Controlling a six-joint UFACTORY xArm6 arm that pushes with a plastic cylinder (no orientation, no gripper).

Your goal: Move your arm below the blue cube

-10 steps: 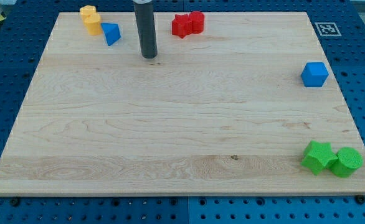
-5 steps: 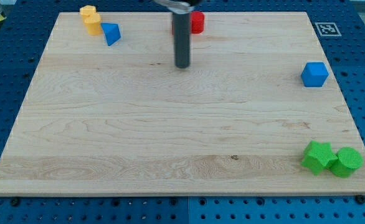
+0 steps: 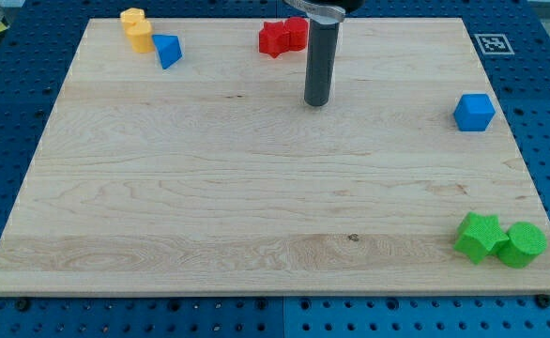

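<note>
The blue cube (image 3: 474,112) sits near the board's right edge, above mid-height. My dark rod comes down from the view's top, and my tip (image 3: 316,101) rests on the wood in the upper middle of the board. The tip is far to the left of the blue cube and slightly higher in the view. It touches no block.
Two red blocks (image 3: 282,37) sit at the top, just left of the rod. Two yellow blocks (image 3: 136,27) and a blue triangular block (image 3: 168,50) are at the top left. A green star (image 3: 479,237) and a green cylinder (image 3: 522,244) are at the bottom right.
My tip has slid to the right and slightly down, from the upper left-centre towards the upper middle. No block has moved.
</note>
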